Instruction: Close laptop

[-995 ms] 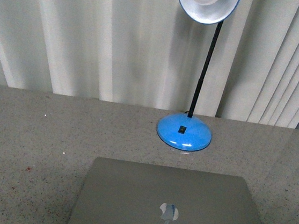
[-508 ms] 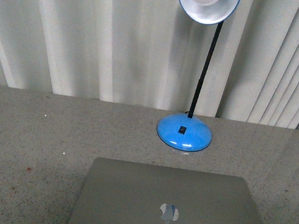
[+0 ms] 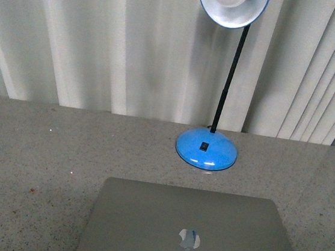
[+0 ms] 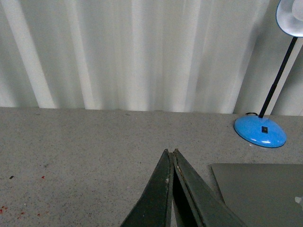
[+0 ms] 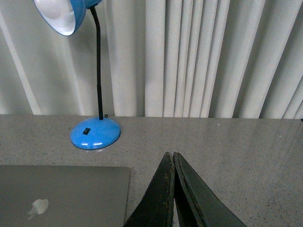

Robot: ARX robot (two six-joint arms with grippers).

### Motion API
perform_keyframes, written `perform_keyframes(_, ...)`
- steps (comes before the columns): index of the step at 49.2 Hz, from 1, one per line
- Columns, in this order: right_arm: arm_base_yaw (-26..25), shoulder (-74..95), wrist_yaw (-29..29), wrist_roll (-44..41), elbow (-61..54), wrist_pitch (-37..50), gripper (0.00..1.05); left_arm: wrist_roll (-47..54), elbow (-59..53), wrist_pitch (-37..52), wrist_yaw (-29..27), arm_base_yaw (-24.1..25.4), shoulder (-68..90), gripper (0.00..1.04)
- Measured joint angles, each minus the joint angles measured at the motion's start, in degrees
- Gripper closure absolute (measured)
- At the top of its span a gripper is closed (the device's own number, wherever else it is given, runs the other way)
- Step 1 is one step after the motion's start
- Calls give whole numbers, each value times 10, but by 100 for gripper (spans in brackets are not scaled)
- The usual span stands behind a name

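— Front view first: what do we have on the near edge of the table [image 3: 26,146]?

— We see the laptop [image 3: 192,231] lying flat with its silver-grey lid facing up, the apple logo [image 3: 189,239] showing on it. It sits at the near middle of the speckled grey table, a little to the right, and its near part runs out of the picture.

— And beyond it?

— We find a desk lamp on the far side, its round blue base [image 3: 206,149] near the laptop's far edge but apart from it. A black stem [image 3: 229,78] rises from the base to a blue shade with a white inside [image 3: 232,4] at the top. Pale pleated curtains [image 3: 104,39] hang behind the table.

— Do we see either arm from the front?

— No, only from the wrists. Our left gripper [image 4: 170,153] has its two dark fingers pressed together at the tips, with nothing between them (it hangs over bare table to the left of the laptop [image 4: 260,189], apart from it). Our right gripper [image 5: 170,155] is pinched together the same way and holds nothing; it sits to the right of the laptop [image 5: 61,194], just off the lid's right edge, with the lamp base [image 5: 94,133] farther back on the left.
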Motion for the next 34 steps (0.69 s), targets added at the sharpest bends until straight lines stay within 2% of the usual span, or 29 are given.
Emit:
perform_keyframes(5, 0, 0, 0, 0, 0, 0, 100, 0, 0, 0, 0, 0, 0, 100)
perform_keyframes(9, 0, 0, 0, 0, 0, 0, 81, 0, 0, 0, 0, 0, 0, 82)
perform_keyframes(11, 0, 0, 0, 0, 0, 0, 75, 0, 0, 0, 0, 0, 0, 75)
perform_keyframes(16, 0, 0, 0, 0, 0, 0, 54, 0, 0, 0, 0, 0, 0, 54)
perform_keyframes(29, 0, 0, 0, 0, 0, 0, 8, 0, 0, 0, 0, 0, 0, 9)
perform_keyframes(31, 0, 0, 0, 0, 0, 0, 5, 0, 0, 0, 0, 0, 0, 5)
perform_keyframes(34, 0, 0, 0, 0, 0, 0, 7, 0, 0, 0, 0, 0, 0, 8)
